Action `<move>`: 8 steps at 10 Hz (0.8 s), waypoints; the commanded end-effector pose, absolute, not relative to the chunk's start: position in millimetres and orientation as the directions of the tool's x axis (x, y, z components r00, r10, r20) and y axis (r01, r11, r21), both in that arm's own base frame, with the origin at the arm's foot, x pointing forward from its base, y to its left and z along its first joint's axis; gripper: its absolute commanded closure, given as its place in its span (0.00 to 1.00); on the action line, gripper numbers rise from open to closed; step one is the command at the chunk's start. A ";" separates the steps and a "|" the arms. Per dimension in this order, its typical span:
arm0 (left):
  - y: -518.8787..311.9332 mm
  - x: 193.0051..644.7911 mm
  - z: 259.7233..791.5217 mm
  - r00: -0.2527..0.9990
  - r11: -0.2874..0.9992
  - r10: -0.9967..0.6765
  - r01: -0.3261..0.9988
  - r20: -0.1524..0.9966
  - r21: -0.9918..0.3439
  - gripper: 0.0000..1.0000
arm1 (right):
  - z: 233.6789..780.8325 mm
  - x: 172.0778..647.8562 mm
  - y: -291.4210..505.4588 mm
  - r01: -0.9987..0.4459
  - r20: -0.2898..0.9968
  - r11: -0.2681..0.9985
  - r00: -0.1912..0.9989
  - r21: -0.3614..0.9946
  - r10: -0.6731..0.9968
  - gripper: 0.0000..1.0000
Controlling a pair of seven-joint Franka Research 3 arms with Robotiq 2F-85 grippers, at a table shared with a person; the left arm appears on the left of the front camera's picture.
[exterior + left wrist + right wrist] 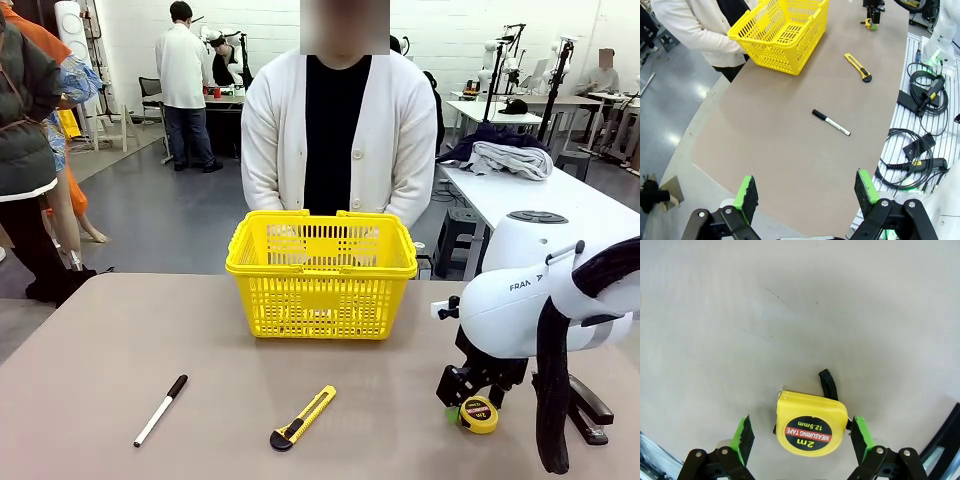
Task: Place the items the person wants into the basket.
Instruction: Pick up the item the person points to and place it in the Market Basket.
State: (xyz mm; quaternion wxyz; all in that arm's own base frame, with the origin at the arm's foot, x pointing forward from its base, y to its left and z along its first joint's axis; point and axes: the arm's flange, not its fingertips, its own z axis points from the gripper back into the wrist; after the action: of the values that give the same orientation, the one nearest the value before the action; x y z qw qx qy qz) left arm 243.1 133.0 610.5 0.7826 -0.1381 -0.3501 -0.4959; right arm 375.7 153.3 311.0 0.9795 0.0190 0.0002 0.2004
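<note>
Stapler (592, 408) sits half hidden behind right arm (530, 300).

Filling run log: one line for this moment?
right gripper: open, fingers straddling tape measure on table | left gripper: open, above table | basket: by person

We see the left gripper (806, 192) with its jaws wide apart and nothing between them, above the near edge of the table (780, 155). Beyond its green pads (747, 192), the white marker (831, 122) with a black cap lies flat on the table. Farther on lies the yellow utility knife (858, 67). The yellow basket (812, 37) stands upright at the table edge, just beside the person (690, 25) in a white cardigan. At the far end, the right gripper (872, 12) stands at the tape measure (868, 23). Black cables (920, 95) lie beside the table.
</note>
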 end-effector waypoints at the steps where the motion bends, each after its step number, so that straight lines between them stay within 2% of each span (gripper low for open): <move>1: 132.5 243.7 610.9 0.279 0.484 -0.679 0.866 0.679 0.128 0.00 | 296.0 352.8 143.1 -0.397 0.024 0.918 0.917 0.000 0.397 0.00; 2: 132.5 243.7 610.9 0.279 0.484 -0.679 0.866 0.679 0.128 0.00 | 293.9 353.3 143.4 -0.411 0.016 0.912 0.911 -0.014 0.411 0.08; 3: 132.5 243.7 610.9 0.279 0.484 -0.679 0.866 0.679 0.128 0.00 | 294.2 353.6 143.4 -0.406 0.019 0.914 0.913 -0.017 0.407 0.46; 4: 132.5 243.7 610.9 0.279 0.484 -0.679 0.866 0.679 0.128 0.00 | 294.0 354.1 143.5 -0.403 0.014 0.915 0.915 -0.019 0.403 0.55; 5: 132.5 243.7 610.9 0.279 0.484 -0.679 0.866 0.679 0.128 0.00 | 293.4 353.5 144.0 -0.411 0.013 0.912 0.912 -0.021 0.411 0.93; 6: 132.5 243.7 610.9 0.279 0.484 -0.679 0.866 0.679 0.128 0.00 | 293.6 352.9 144.1 -0.416 0.011 0.909 0.909 -0.020 0.416 1.00; 8: 132.5 243.7 610.9 0.279 0.484 -0.679 0.866 0.679 0.128 0.00 | 292.6 352.6 145.6 -0.421 0.011 0.907 0.907 -0.024 0.422 1.00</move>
State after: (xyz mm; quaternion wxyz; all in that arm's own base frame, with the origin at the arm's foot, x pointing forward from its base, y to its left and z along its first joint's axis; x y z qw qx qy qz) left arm 243.1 133.0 610.5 0.7826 -0.1381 -0.3501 -0.4958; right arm 377.2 153.3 308.2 0.9763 0.0039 0.0001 0.2163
